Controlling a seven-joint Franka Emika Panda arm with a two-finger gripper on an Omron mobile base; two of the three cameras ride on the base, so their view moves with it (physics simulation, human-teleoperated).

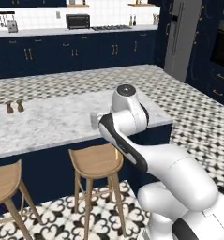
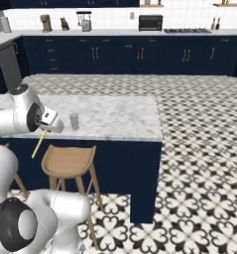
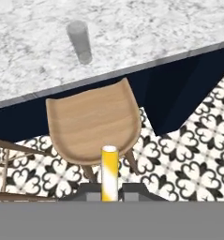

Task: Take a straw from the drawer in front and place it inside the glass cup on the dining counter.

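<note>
- The dining table, a long white-grey veined marble slab on a navy base, runs across both base views, with patterned black-and-white floor tiles around it.
- The white arm reaches forward over the table's near edge.
- A wooden stool stands against the navy base; in the hand view its seat lies just under the table's edge.
- A second wooden stool stands further along the same side.
- The glass cup stands upright on the marble near the edge, close beside the robot's hand; the hand view shows it beyond the stool seat.
- The pincer is clenched on the straw, which rises between its two fingertips.
- In the right base view the straw slants down from the hand, in front of the navy base, apart from the cup.
- Two small brown shakers stand together on the marble, well apart from the arm.
</note>
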